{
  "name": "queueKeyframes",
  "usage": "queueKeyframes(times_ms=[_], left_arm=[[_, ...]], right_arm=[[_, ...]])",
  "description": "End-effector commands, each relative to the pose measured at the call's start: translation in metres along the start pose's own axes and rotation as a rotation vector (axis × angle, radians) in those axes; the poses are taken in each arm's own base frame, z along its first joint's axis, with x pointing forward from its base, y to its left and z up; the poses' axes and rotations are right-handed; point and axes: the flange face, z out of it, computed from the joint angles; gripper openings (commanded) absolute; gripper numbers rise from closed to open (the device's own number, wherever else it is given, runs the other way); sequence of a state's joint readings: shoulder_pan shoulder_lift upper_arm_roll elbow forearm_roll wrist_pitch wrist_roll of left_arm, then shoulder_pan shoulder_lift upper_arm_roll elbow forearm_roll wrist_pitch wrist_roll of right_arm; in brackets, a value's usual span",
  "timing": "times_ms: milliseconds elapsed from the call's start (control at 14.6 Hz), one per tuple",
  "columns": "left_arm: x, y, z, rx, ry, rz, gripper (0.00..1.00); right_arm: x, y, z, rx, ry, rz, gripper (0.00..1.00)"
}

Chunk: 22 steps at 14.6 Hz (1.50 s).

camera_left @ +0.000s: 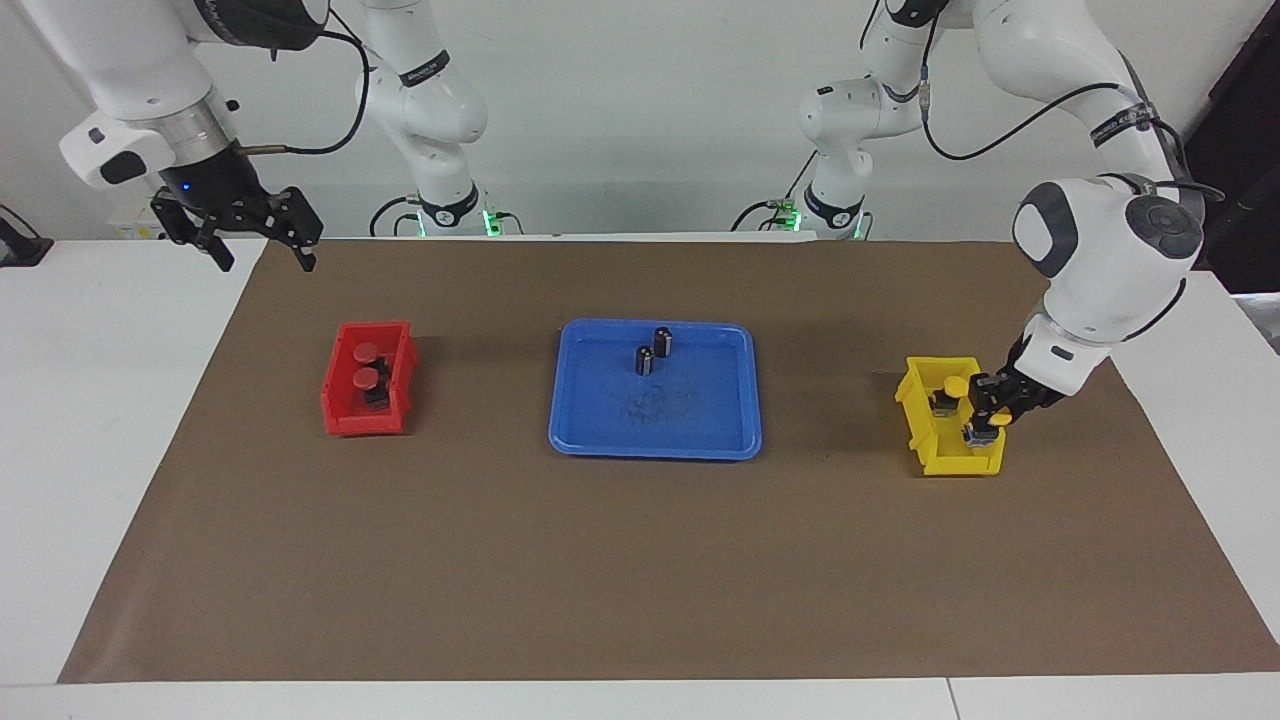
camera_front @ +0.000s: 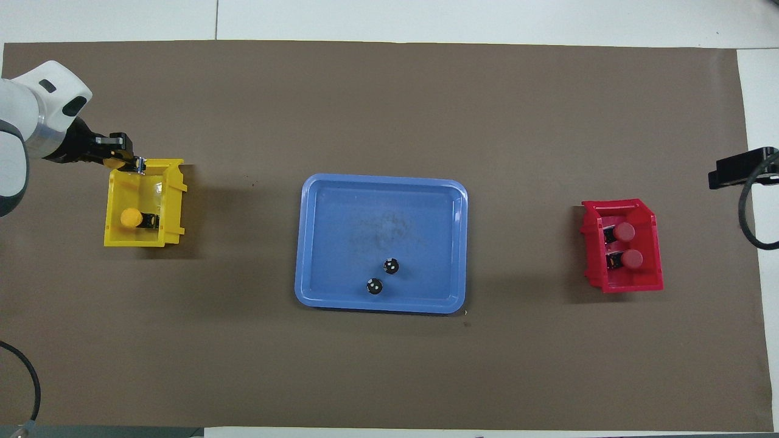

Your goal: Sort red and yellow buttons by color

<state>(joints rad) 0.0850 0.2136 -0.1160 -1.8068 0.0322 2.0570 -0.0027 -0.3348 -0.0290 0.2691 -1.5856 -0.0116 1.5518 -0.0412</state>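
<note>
The left gripper (camera_left: 985,425) is clenched on a yellow button (camera_left: 997,420), its fingertips pinching the button's dark base while the yellow cap pokes out to one side. It hangs over the end of the yellow bin (camera_left: 928,455) that lies farthest from the robots, just at the rim; whether the button touches the bin's wall cannot be told. A second yellow button (camera_left: 952,389) already lies inside that bin, nearer to the robots than the held one.

The right gripper (camera_left: 262,243) is released, its two dark fingers (camera_left: 304,254) spread wide with nothing between them. It is raised over the edge of the brown mat (camera_left: 640,560), toward the right arm's end of the table from the red bin (camera_left: 345,420), and well apart from it.

Taking the blue tray (camera_left: 600,440) as the landmark (it sits in the middle of the mat): the red bin stands toward the right arm's end of the table from it, and holds both red buttons (camera_left: 366,366), one nearer to the robots than the other. The yellow bin stands toward the left arm's end. In the tray itself two small dark cylinders (camera_left: 652,352) stand upright, close together, in the part nearest the robots.
</note>
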Motion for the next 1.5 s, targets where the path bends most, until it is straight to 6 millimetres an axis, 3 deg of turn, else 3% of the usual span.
queueKeyframes(times_ms=[0, 68, 273, 478, 546, 614, 1024, 1297, 1434], left_arm=[[-0.021, -0.018, 0.018, 0.002, 0.021, 0.016, 0.01], [-0.022, -0.02, 0.023, 0.002, 0.027, 0.014, 0.01], [-0.028, -0.017, 0.045, 0.0, 0.011, 0.023, 0.01], [-0.03, -0.009, 0.068, -0.003, 0.046, 0.031, 0.03], [-0.03, -0.009, 0.069, -0.003, 0.046, 0.033, 0.15], [-0.03, -0.009, 0.068, -0.003, 0.046, 0.033, 0.31], [-0.027, -0.004, 0.062, -0.004, 0.051, 0.034, 0.64], [-0.018, -0.003, 0.04, -0.003, 0.034, 0.034, 0.7], [-0.01, 0.002, 0.017, -0.003, 0.026, 0.04, 0.7]], right_arm=[[-0.005, 0.013, 0.0, -0.016, -0.024, 0.039, 1.0], [-0.008, 0.028, 0.002, -0.011, -0.031, 0.065, 1.0], [-0.008, 0.036, 0.005, 0.001, -0.029, 0.077, 1.0], [-0.008, 0.026, 0.004, 0.002, -0.044, 0.065, 1.0], [-0.01, 0.023, 0.004, 0.003, -0.05, 0.066, 1.0], [-0.011, 0.022, 0.005, 0.003, -0.062, 0.066, 1.0], [-0.013, 0.022, 0.006, 0.006, -0.065, 0.064, 1.0], [-0.013, 0.021, 0.007, 0.006, -0.068, 0.055, 1.0], [-0.013, 0.021, 0.007, 0.006, -0.068, 0.053, 1.0]])
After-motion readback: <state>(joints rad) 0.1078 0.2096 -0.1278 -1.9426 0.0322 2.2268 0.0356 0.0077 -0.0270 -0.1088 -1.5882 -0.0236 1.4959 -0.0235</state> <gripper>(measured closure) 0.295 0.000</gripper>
